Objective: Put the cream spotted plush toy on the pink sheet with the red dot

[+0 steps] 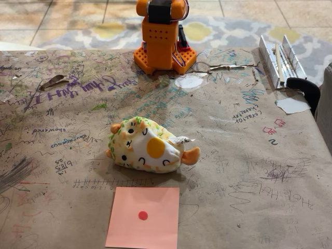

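1. The counter (249,171) fills most of the frame, brown and covered in scribbles.
2. The orange arm (163,36) stands at the top middle; I cannot tell how its gripper is set.
3. The cream spotted plush toy (148,146) lies in the middle.
4. The pink sheet with the red dot (155,207) lies flat just below it, bottom middle.

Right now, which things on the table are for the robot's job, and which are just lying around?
For the job:
- plush
- pink sheet, just in front of the plush

Just lying about:
- metal strips at the far right edge
- black clamp next to them
- white paper scrap
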